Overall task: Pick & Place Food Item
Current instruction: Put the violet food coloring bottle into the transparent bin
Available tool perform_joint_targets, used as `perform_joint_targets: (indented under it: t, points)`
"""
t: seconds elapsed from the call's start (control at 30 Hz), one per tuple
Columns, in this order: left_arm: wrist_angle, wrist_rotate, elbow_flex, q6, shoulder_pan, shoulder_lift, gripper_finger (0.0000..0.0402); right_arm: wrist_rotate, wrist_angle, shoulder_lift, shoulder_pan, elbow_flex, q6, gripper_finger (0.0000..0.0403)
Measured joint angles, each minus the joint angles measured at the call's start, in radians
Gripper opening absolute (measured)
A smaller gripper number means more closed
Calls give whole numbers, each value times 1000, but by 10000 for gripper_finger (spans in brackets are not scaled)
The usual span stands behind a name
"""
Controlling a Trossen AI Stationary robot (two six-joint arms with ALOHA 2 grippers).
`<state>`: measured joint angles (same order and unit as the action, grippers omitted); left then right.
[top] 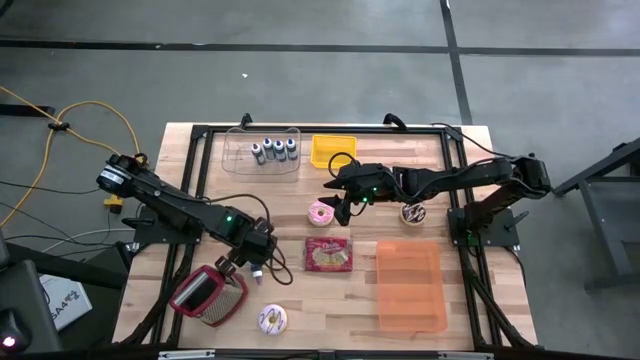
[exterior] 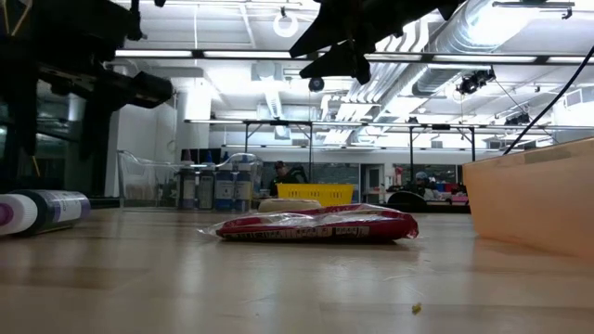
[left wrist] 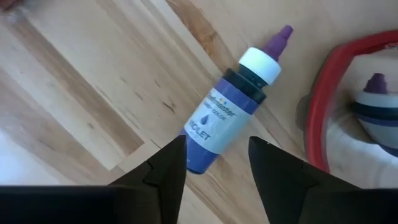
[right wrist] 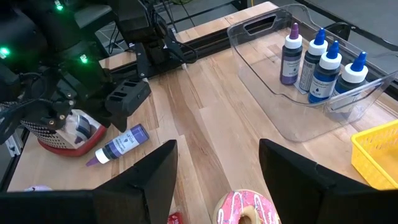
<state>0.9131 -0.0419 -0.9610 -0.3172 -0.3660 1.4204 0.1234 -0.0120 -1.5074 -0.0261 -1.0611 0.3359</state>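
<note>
While the left gripper (left wrist: 214, 165) hangs low over the wooden table (top: 460, 300), its two dark fingers (left wrist: 165, 168) stand apart and grasp nothing. A small violet bottle with a white collar and purple tip (left wrist: 233, 102) lies flat on the wood, with its bottom end right between the fingertips and its tip pointing away from them. It looks let go, or about to be picked up; which one cannot be told. Just beside the bottle, past one finger, sits a red-rimmed mesh basket (top: 208, 294) with another bottle inside, so the basket seems to be the place where bottles go.

The right gripper (right wrist: 214, 168) waits over the middle of the table with its fingers spread and empty. A pink frosted donut (right wrist: 245, 208) lies right below the gap between them, likely its own thing to pick. Farther out beyond those fingers stands a clear plastic bin (right wrist: 292, 93) holding more bottles upright.
</note>
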Motion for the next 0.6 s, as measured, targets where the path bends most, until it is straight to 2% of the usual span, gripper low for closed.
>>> perform_joint_targets:
  t: [0.23,0.4,0.6]
  points:
    - [0,2,17,-41,0,0,206,0,0,0,0,0,0,213]
    - [0,58,17,-122,0,0,211,0,0,0,0,0,0,213]
    - [-5,67,17,-203,0,26,211,0,0,0,0,0,0,213]
